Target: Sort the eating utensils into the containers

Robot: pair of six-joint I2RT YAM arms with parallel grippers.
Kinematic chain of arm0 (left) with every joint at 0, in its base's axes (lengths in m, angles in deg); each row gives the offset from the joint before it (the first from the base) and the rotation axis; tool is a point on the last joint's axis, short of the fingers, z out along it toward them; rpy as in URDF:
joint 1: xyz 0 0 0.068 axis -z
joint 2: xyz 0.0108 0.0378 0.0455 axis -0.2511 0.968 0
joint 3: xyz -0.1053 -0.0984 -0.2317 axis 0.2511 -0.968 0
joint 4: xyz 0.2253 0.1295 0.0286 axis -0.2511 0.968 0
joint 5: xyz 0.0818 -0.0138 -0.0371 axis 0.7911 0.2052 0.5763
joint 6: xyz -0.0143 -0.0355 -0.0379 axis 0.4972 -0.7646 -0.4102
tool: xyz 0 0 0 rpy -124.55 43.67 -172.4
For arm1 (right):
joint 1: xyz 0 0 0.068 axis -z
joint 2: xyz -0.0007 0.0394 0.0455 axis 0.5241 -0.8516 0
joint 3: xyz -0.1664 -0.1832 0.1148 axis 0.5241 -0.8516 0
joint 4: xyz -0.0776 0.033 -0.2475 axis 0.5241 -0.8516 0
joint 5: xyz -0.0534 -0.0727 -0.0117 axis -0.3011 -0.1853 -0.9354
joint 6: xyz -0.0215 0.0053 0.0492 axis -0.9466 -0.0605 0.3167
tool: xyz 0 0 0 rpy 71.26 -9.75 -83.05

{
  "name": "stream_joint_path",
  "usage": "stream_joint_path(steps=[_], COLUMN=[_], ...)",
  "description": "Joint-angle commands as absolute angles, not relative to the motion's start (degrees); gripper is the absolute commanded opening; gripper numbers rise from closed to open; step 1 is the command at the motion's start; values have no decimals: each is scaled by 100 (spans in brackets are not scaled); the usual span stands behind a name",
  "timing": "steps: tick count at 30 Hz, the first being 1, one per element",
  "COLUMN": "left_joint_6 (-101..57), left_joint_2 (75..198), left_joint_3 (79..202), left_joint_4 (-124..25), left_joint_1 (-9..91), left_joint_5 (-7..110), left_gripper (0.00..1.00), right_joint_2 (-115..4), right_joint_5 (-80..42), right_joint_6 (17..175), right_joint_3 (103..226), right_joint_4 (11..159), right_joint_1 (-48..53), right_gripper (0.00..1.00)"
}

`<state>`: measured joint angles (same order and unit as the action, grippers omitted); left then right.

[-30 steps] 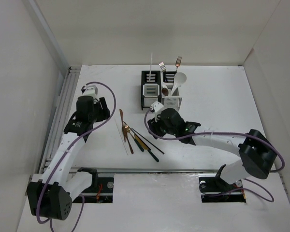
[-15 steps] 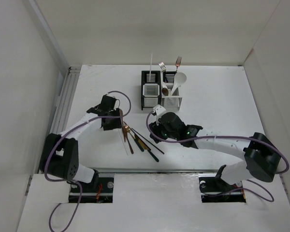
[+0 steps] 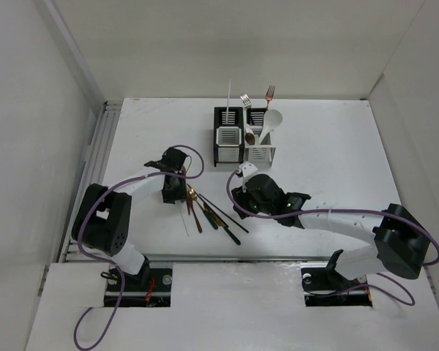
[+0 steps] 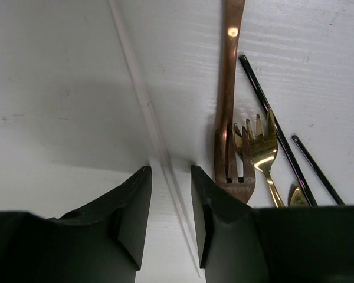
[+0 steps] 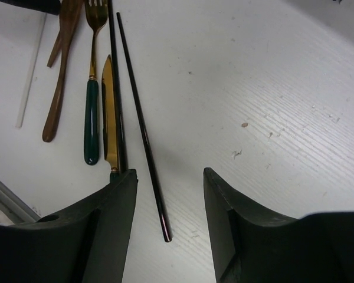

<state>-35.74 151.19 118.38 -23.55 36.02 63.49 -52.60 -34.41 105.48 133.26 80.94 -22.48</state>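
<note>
left pincer [image 4: 169, 197] moved in, narrowing — astride slim white chopstick [image 4: 143, 100] | copper fork [image 4: 227, 118] beside

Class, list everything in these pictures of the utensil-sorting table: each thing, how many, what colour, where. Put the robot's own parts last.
Table: one, white.
Caddies: two joined, black and silver-grey, far middle.
Upright white chopstick: one, in caddies.
Silver fork: one, in caddies.
Upright copper fork: one, in caddies.
Soup spoon: one, white, in caddies.
Brown spoon: one, in caddies.
Loose white chopstick: one, on table.
Loose copper fork: one, beside that chopstick.
Gold fork: one, green handle, on table.
Gold knife: one, beside gold fork.
Black chopsticks: two, on table.
Loose brown utensil: one, beside gold fork.
Left tool: black, open astride loose white chopstick.
Right tool: black, open over a black chopstick's end.
Arms: two, white, purple cables.
</note>
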Motion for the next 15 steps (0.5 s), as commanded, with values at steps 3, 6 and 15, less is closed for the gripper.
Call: stream_joint_path(steps=[3,6,15], left_joint_6=[-3631,-3631,-3552], left_joint_2=[15442,15442,15706], left_joint_3=[11861,11809,11606], left_joint_4=[-2242,-2242,-2462], left_joint_1=[3678,3678,3265], left_joint_5=[6251,6304,6084], left_gripper=[30,23,0], right_joint_2=[-5087,-4982,-4700], right_joint_5=[-3711,-3782,-4134], right_joint_6=[10560,10560,10560], right_joint_3=[13344,13344,13344], right_joint_4=[7947,7806,7524], right_joint_1=[-2288,-2288,-2288], right_gripper=[54,54,54])
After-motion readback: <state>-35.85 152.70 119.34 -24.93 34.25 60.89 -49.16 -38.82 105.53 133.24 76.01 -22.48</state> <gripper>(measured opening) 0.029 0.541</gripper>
